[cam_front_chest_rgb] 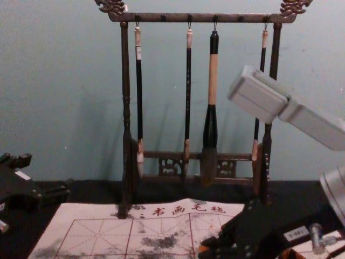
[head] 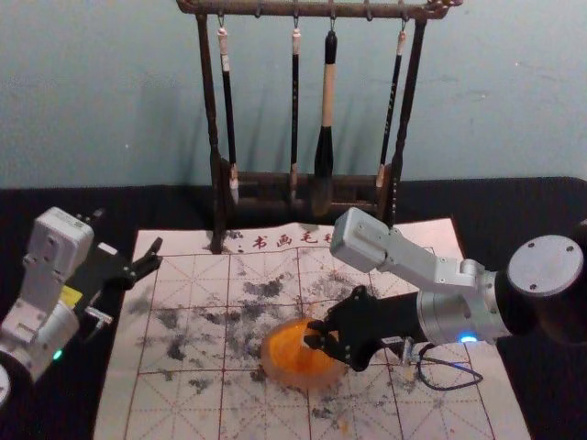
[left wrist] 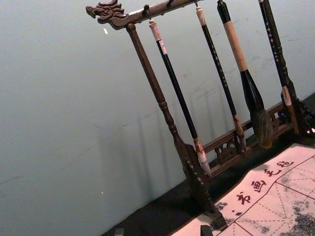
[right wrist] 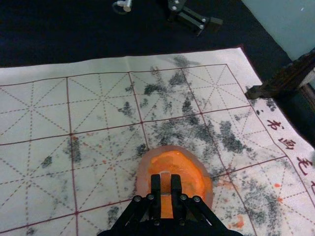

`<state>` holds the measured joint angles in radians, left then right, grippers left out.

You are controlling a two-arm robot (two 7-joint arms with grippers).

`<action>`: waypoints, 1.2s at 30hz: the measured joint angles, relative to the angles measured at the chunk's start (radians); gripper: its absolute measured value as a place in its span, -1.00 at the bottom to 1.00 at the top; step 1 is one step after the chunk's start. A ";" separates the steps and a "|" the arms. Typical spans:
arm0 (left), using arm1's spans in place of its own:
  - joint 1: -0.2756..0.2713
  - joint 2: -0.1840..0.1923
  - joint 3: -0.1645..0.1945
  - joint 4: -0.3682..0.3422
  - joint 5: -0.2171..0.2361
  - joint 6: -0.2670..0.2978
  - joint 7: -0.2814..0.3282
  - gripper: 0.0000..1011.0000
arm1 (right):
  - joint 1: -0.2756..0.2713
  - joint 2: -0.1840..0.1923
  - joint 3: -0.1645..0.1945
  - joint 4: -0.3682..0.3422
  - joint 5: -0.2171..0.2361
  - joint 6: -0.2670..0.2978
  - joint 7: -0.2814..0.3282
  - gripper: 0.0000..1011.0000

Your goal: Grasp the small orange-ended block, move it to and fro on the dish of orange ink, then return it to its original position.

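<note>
Block (right wrist: 166,185) clamped in right gripper (right wrist: 166,178), over near part of dish (right wrist: 142,178); contact with orange ink (right wrist: 172,160) undetermined. Right arm nearer; to-and-fro strokes, judged next, need only stay inside rim. Left gripper (head: 128,232) idle by mat's (head: 179,241) left edge, fingers parted.

The right gripper (head: 313,335) reaches in over the orange ink dish (head: 280,367), the small block (head: 305,340) at its fingertips. A black cable (head: 449,388) loops beneath the right arm. The dish sits on a red-gridded calligraphy mat (head: 115,403) smudged with black ink. The left gripper (head: 128,233) hangs by the mat's far left corner, fingers spread. Behind, four brushes (head: 327,101) hang from a dark wooden rack (head: 209,101) before a pale wall (head: 110,82).
</note>
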<state>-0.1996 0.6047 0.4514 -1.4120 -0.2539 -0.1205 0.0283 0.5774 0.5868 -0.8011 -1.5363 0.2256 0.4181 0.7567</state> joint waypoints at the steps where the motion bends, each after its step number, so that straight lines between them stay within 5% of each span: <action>1: 0.000 0.000 0.000 0.000 0.000 0.000 0.000 0.98 | 0.002 -0.002 0.000 0.004 -0.001 0.000 0.000 -0.83; 16: 0.000 0.000 0.000 0.000 0.000 0.000 0.000 0.98 | 0.041 -0.032 0.014 0.074 -0.017 0.003 -0.012 -0.83; 36: 0.000 0.000 0.000 0.000 0.000 0.000 0.000 0.98 | -0.030 0.050 0.047 -0.028 0.027 0.007 0.001 -0.83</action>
<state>-0.1995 0.6047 0.4514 -1.4120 -0.2539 -0.1205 0.0283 0.5478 0.6369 -0.7545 -1.5643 0.2524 0.4256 0.7572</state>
